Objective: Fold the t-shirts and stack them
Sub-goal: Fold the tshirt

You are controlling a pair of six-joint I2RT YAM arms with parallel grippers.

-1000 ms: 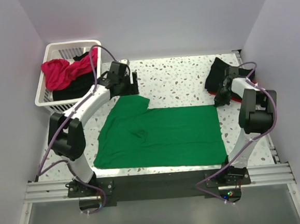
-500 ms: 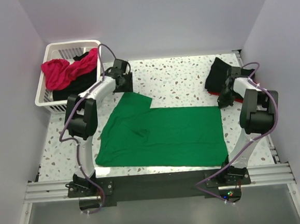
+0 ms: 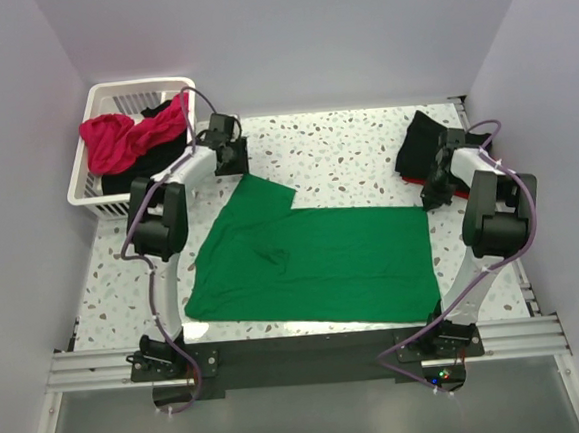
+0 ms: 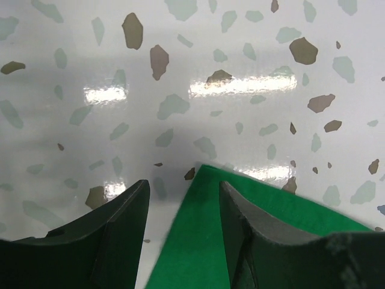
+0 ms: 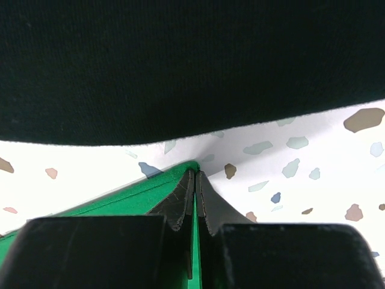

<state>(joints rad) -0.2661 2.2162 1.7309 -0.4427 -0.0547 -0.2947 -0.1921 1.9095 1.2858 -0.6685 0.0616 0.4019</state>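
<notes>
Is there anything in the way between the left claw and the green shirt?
No, nothing visible is in the way. The left gripper stands open right at the far corner of the green t-shirt: one finger over bare table, the other over the cloth, with the shirt's edge in the gap.

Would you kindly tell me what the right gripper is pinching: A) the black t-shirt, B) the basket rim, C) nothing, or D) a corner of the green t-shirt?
D: the right wrist view shows the right gripper shut on a corner of the green t-shirt, the black t-shirt lying beyond it.
</notes>
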